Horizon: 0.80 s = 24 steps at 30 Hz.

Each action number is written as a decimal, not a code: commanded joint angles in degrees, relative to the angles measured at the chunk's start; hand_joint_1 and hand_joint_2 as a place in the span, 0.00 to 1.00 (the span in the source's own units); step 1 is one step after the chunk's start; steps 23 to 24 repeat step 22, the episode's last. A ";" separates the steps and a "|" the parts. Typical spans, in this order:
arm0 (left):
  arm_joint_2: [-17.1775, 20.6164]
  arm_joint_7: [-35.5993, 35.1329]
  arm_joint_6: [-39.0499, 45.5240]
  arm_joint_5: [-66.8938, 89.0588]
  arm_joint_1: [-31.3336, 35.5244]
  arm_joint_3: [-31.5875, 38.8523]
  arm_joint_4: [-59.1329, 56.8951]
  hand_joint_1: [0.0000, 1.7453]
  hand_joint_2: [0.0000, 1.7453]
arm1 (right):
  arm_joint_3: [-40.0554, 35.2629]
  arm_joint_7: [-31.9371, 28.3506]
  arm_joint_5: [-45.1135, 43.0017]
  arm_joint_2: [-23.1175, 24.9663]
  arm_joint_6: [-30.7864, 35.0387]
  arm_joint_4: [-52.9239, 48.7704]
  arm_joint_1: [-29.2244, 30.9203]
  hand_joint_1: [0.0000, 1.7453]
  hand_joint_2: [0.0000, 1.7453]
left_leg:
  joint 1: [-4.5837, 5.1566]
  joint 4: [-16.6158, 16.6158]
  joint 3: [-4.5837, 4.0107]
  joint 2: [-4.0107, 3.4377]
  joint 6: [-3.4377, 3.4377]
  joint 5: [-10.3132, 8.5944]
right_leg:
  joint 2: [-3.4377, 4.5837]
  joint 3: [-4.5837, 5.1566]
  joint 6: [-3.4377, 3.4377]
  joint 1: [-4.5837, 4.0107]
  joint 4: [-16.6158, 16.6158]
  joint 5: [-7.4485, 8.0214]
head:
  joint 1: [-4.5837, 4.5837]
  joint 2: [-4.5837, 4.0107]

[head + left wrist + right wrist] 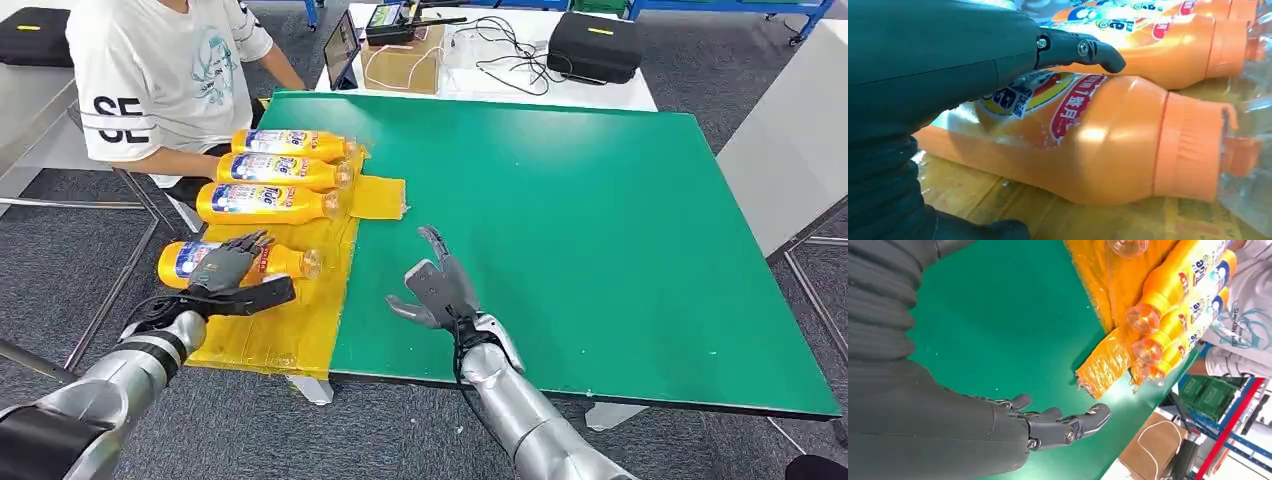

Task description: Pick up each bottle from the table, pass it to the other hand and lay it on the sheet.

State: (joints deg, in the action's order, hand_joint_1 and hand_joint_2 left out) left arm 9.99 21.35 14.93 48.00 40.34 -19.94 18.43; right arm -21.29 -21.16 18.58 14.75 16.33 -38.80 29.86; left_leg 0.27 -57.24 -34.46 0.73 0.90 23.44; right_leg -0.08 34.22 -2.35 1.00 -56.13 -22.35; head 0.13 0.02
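Observation:
Several orange bottles lie side by side on the yellow sheet [290, 330] along the left edge of the green table [600, 230]. The nearest bottle [285, 262] rests flat on the sheet, cap pointing right. My left hand [225, 270] lies over its label end, fingers stretched across the top, thumb out along the sheet and apart from the bottle. The left wrist view shows this bottle [1108, 145] on the sheet below my left hand [938, 65]. My right hand [435, 285] hovers open over bare green table, holding nothing. In the right wrist view my right hand [1048, 427] has its fingers spread.
Three more bottles [265, 203] lie farther back on the sheet. A person in a white shirt [160, 70] sits at the table's far left corner. Behind stands a white table [600, 95] with cables and a black case [595, 45]. A grey surface [790, 150] flanks the right.

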 commanded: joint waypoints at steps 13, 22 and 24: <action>-8.27 18.65 -25.36 -39.72 -17.05 21.34 32.19 0.00 1.00 | 4.54 -4.01 -3.67 -1.52 3.23 -11.43 -6.48 0.00 1.00 | -0.04 -0.05 -0.64 -0.13 -0.04 0.08 | -0.10 0.68 0.03 -0.05 0.02 -0.07 | 0.00 0.00; -16.37 17.36 -19.92 -39.22 -15.75 22.16 31.63 0.00 1.00 | 4.00 -5.48 -4.99 0.03 5.93 -18.87 -10.55 0.00 1.00 | -0.05 -0.08 -0.87 0.01 -0.04 0.07 | -0.21 0.84 0.04 -0.07 0.01 -0.09 | 0.00 0.00; -16.37 17.36 -19.92 -39.22 -15.75 22.16 31.63 0.00 1.00 | 4.00 -5.48 -4.99 0.03 5.93 -18.87 -10.55 0.00 1.00 | -0.05 -0.08 -0.87 0.01 -0.04 0.07 | -0.21 0.84 0.04 -0.07 0.01 -0.09 | 0.00 0.00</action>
